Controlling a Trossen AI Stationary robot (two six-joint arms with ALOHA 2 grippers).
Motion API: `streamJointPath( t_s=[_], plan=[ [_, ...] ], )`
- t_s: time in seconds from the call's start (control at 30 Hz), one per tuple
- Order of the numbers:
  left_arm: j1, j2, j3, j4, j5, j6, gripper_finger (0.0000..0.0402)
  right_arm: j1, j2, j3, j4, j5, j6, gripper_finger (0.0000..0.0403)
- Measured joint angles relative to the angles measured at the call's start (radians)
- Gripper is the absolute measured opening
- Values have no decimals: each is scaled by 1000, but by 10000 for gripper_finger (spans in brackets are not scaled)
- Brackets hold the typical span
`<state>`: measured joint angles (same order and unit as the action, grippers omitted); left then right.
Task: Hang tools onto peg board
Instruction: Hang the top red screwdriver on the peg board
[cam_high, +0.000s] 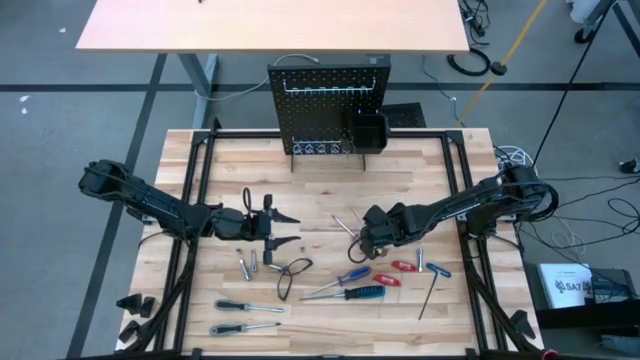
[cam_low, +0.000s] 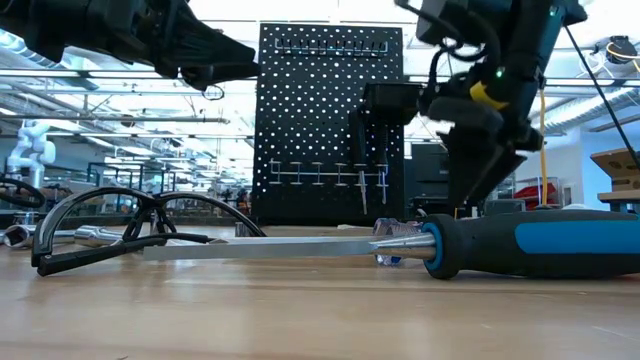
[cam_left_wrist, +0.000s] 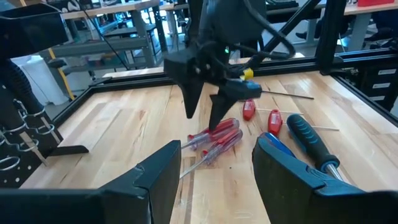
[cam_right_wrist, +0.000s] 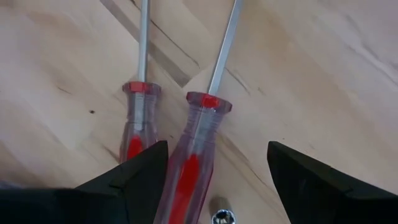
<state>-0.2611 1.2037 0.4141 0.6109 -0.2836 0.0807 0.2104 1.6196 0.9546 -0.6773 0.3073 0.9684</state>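
While the right gripper hangs with its jaws wide apart, it holds nothing; one of two clear red-cored screwdrivers lies between its fingers, the other just beside. On the worktop these sit near the centre. At 9 o'clock the left gripper waits, also wide and empty. Other tools lie toward 6 o'clock. At 12 o'clock stands the peg board, upright.
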Motion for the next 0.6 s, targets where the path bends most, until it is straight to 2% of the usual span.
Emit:
streamJointPath(
  t_s=[0.33,0.6],
  plan=[
    [0,0,0,0,-2,0,200,-13,111,0,35,-52,-3,265],
    [0,0,0,-10,-2,0,200,-13,141,4,42,-64,16,257]
  ],
)
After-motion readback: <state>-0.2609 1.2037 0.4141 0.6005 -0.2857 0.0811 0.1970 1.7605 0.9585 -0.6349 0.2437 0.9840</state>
